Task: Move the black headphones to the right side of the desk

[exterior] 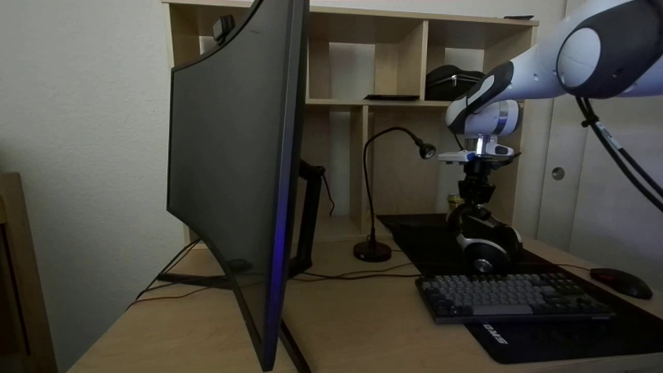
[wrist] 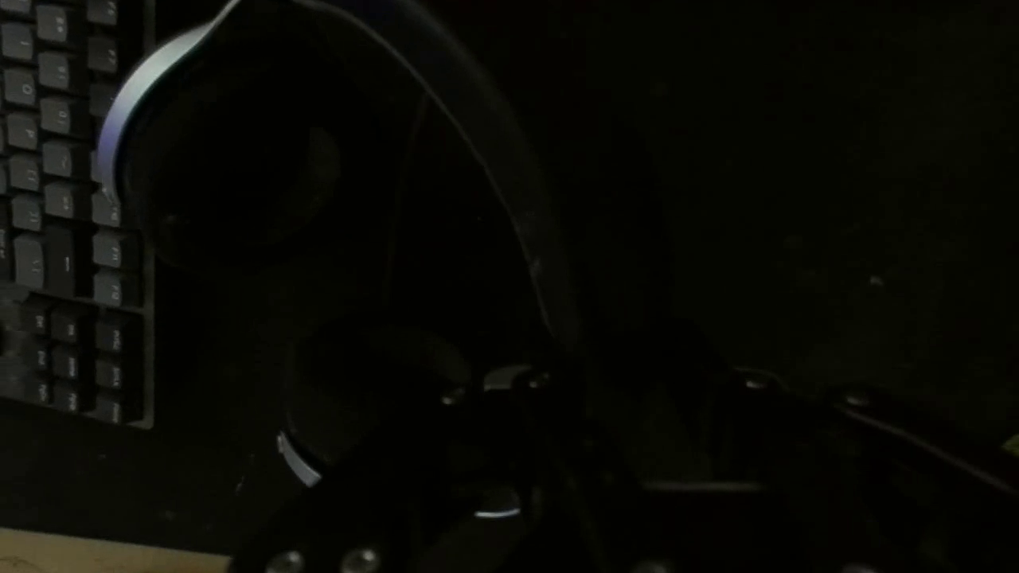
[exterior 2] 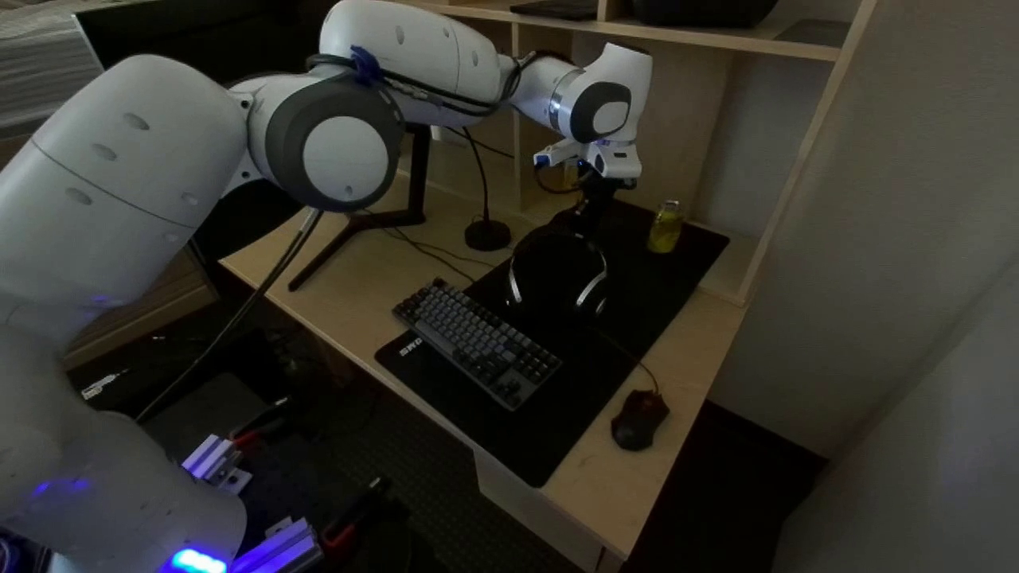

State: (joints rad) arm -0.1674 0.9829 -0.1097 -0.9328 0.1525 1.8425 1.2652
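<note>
Lettering (exterior: 495, 334) on mat (exterior 2: 541, 438), white, just in front of keyboard (exterior: 510, 298): in both exterior views, too small to read for sure. White cable tag (exterior: 609, 135) in an exterior view, up and right of keyboard: illegible too. Wrist view picks out O and P on keycaps (wrist: 20, 87), sideways; most of the rest is too dark. Headphones (exterior: 486, 247) are just behind keyboard, over the mat on desk (exterior: 362, 321), band (wrist: 513, 159) up, cups (exterior: 484, 257) lower and toward keyboard; can't tell if they touch the mat. Gripper (exterior: 476, 203) is at the band, but it's black on black, so can't tell whether it's clamped on or just around it. Wrist view adds the inside of the band, curving toward the gripper, with a cup near keyboard's edge and one closer to the gripper. Bottle (exterior 2: 665, 228) shows whole in an exterior view, behind keyboard, farther back than headphones; in an exterior view there's a yellow patch (exterior: 455, 201) beside the gripper, it's the same thing. Monitor (exterior: 233, 140) with webcam (exterior: 224, 28), well left of keyboard, is big in an exterior view; arm (exterior 2: 434, 52) crosses that side in an exterior view. Lamp (exterior: 372, 250) behind-left of keyboard and mouse (exterior 2: 640, 419) off its right end show in both exterior views.
</note>
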